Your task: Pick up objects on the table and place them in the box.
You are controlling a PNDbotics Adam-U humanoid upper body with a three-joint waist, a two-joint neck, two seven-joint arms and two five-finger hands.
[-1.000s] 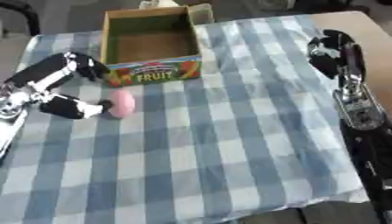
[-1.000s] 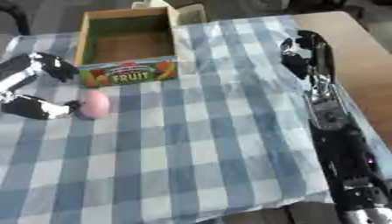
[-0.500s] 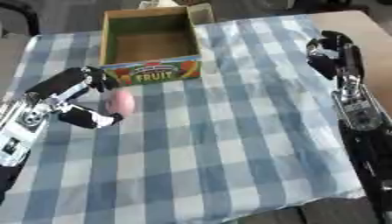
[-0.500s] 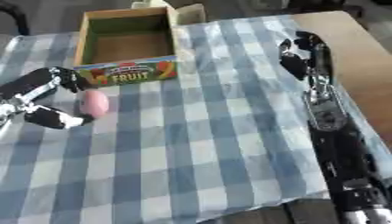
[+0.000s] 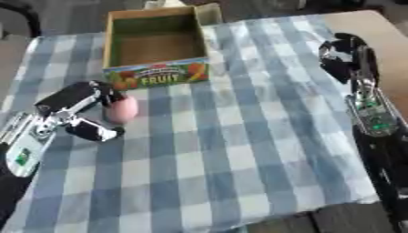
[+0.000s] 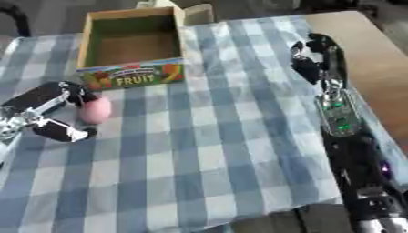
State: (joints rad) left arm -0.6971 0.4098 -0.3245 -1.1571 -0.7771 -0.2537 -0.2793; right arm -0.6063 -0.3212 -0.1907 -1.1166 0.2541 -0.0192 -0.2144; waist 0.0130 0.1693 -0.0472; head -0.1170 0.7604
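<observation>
Pink object (image 5: 122, 109): on the cloth, just in front of the box, between the left hand's fingers and thumb.
Left hand (image 5: 76, 105): fingers curved around the object, not closed.
Right hand (image 5: 343, 57): fingers curled, holding nothing.
Surface: blue checked cloth (image 5: 239, 136) on a wooden table (image 5: 374, 27).
Box (image 5: 153, 78): open, nothing inside, "FRUIT" on front.

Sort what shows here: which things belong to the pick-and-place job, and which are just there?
Belongs to the job:
- pink ball, on the cloth beside the left hand
- fruit box, open, nothing seen inside
- left hand, fingers and thumb either side of the ball

Just there:
- checked tablecloth
- right hand, idle at the table's right edge
- wooden table
</observation>
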